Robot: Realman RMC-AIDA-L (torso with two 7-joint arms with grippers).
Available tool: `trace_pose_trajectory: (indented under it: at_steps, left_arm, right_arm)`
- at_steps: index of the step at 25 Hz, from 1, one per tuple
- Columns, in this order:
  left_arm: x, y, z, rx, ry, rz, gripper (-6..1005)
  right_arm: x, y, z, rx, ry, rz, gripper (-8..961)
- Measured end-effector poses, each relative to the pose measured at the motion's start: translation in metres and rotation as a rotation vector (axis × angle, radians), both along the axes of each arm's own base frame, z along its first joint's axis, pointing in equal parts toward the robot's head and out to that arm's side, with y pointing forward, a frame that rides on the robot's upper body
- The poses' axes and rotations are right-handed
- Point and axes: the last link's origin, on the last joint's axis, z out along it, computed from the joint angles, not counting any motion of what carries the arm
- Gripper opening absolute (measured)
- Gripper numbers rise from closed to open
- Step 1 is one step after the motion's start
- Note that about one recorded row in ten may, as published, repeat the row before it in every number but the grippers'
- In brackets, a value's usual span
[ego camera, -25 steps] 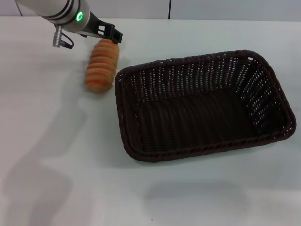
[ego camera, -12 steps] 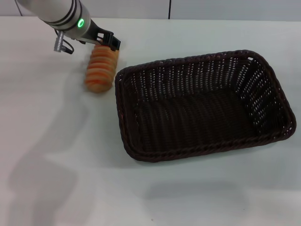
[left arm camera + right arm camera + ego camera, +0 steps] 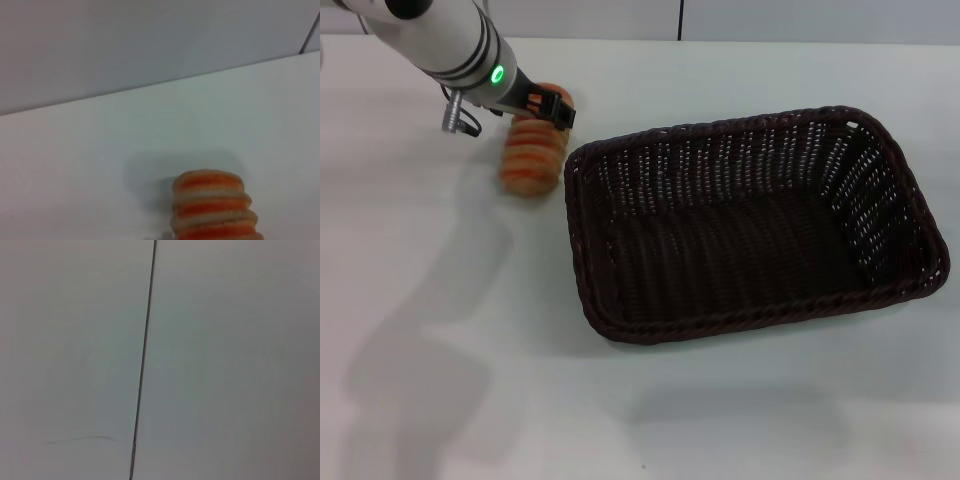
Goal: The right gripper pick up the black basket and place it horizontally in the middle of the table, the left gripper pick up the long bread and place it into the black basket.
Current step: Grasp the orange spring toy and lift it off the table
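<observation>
Colours on the bench: mostly white, 1 dark basket, 1 orange loaf

The table (image 3: 740, 60) is plain white all over, with soft grey shadows toward the lower left of the head view. The black basket (image 3: 740, 300) is a dark brown-black wicker weave with a braided rim, pale specks showing through its slatted sides. The long bread (image 3: 528, 160) is orange-tan with pale cream cross stripes, same banding in the left wrist view (image 3: 214, 210). The left gripper (image 3: 556, 108) is black on a silver-white arm with black bands and a green ring light (image 3: 497, 74), upper left.
</observation>
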Motion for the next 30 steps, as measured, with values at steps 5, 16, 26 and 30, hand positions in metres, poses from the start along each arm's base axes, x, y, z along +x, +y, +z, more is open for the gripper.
trace_pose_trajectory:
  at_steps: [5, 16, 26, 30]
  left_arm:
    - [-0.005, 0.000, -0.002, 0.000, 0.002, 0.009, 778]
    - [-0.007, -0.002, -0.006, -0.016, 0.006, 0.018, 775]
    - [-0.014, -0.008, -0.013, -0.047, 0.002, 0.048, 773]
    - [-0.014, -0.009, -0.015, -0.058, -0.012, 0.052, 772]
  right_arm:
    - [0.000, 0.000, 0.000, 0.000, 0.001, 0.001, 387]
    - [-0.003, 0.003, -0.001, -0.005, 0.003, 0.009, 386]
    - [-0.006, 0.006, -0.001, -0.008, 0.004, 0.016, 386]
    - [-0.006, 0.007, -0.001, -0.008, 0.004, 0.018, 387]
